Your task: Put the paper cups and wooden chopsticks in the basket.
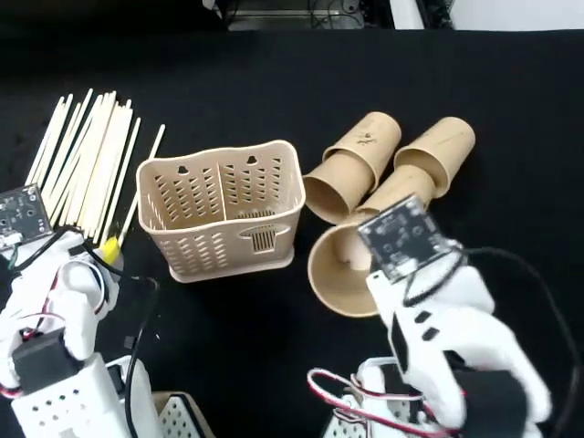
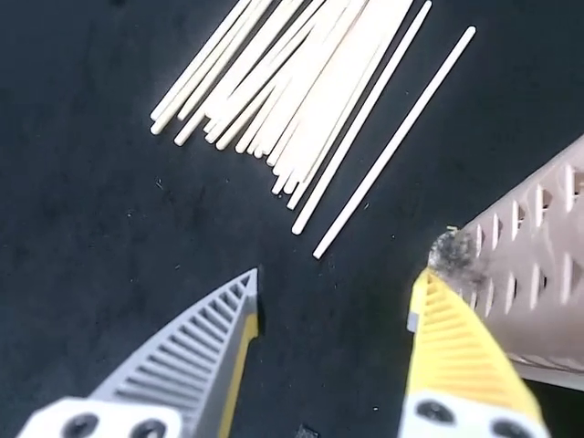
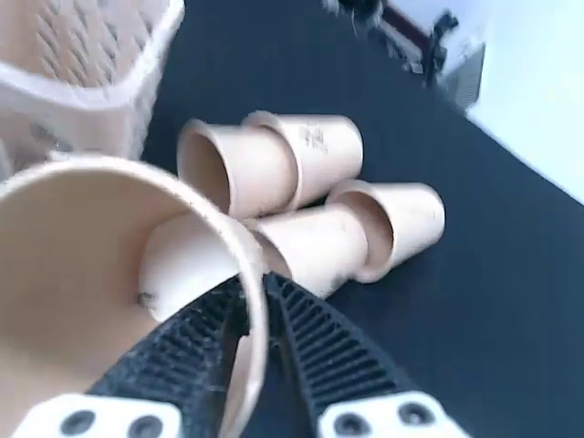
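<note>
paper cup (image 1: pixel 333 269) partly hidden behind right arm (image 1: pixel 447 319); basket (image 2: pixel 538 274) cropped

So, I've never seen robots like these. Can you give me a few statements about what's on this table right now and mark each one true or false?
1. The right gripper pinches the wall of a paper cup at its rim. True.
2. The wooden chopsticks are already in the basket. False: they lie in a loose bundle on the table beside it, and the basket looks empty.
3. The left gripper is open and holds nothing. True.
4. The other paper cups stand upright. False: they lie on their sides, some pushed into each other.
</note>
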Tool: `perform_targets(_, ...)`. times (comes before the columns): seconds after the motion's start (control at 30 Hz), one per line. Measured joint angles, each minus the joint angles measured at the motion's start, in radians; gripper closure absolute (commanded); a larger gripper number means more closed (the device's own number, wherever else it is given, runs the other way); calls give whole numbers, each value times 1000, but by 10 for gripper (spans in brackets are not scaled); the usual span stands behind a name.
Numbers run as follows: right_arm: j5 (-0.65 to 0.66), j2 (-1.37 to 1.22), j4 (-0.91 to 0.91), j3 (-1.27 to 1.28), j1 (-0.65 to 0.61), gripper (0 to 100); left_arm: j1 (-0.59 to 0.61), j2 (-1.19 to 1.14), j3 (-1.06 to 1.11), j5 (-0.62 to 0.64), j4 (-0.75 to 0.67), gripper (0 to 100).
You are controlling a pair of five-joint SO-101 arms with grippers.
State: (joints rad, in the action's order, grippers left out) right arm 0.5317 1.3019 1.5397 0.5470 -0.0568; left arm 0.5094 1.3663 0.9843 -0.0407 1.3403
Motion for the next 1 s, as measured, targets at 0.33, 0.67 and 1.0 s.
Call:
perform_targets(0.33,-305,-603,109,-755,-279,988,0,-2,9,5,-11,736)
perform_targets(0.67,-379,-1142,126,-1102,-365,988,0,-2,9,25,-11,736)
perform_targets(1.0,-379,-1298,172,-1108,-367,904,0,-2,9,25,-11,736)
